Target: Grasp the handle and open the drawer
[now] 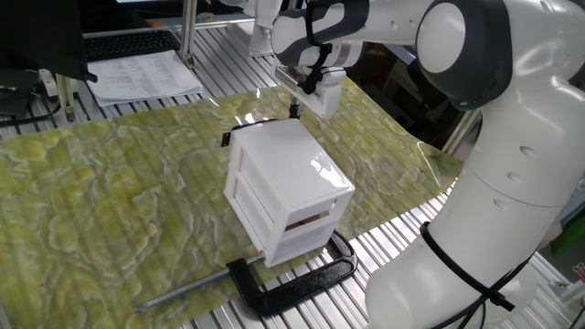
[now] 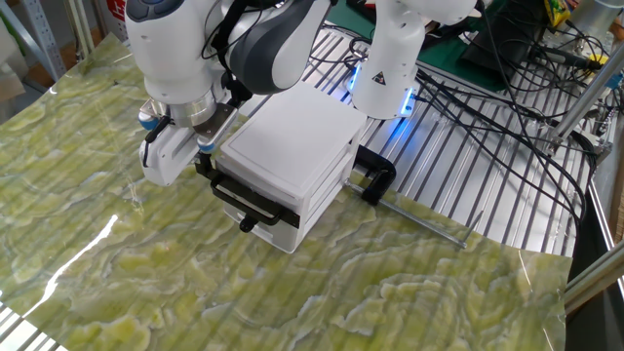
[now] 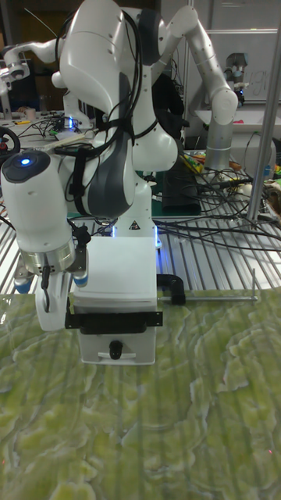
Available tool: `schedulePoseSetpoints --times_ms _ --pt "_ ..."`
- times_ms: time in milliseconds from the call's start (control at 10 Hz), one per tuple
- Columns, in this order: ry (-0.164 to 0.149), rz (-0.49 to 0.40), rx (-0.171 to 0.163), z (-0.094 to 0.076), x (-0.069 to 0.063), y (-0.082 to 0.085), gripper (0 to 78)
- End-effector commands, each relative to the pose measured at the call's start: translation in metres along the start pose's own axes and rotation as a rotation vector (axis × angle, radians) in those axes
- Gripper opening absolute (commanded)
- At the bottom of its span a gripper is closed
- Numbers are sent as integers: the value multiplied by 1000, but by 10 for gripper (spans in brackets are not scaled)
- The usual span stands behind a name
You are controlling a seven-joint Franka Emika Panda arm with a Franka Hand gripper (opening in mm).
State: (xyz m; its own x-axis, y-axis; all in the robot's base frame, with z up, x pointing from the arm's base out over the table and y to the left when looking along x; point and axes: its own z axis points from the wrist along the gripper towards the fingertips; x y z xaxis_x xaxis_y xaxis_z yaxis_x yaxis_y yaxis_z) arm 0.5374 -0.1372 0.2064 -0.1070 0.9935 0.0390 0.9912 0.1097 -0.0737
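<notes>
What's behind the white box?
Behind the white box a black clamp grips its back, on the metal slats with the robot's base. The box hides part of the clamp.

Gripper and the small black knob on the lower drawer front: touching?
Apart. The other fixed view shows the gripper at the box top corner, the knob clearly lower.

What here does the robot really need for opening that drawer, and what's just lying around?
For the job:
- gripper
- handle, a wide black bar
- drawer
- white box housing it

Lying about:
- black C-clamp beside the box
- papers
- keyboard
- cables
</notes>
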Motion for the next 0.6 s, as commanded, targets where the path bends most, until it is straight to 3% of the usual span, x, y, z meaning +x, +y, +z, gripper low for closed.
schedulePoseSetpoints --times_ms 100,600 --pt "-6 17 5 -3 0 -1 18" --pt "-1 15 3 -5 -2 2 18"
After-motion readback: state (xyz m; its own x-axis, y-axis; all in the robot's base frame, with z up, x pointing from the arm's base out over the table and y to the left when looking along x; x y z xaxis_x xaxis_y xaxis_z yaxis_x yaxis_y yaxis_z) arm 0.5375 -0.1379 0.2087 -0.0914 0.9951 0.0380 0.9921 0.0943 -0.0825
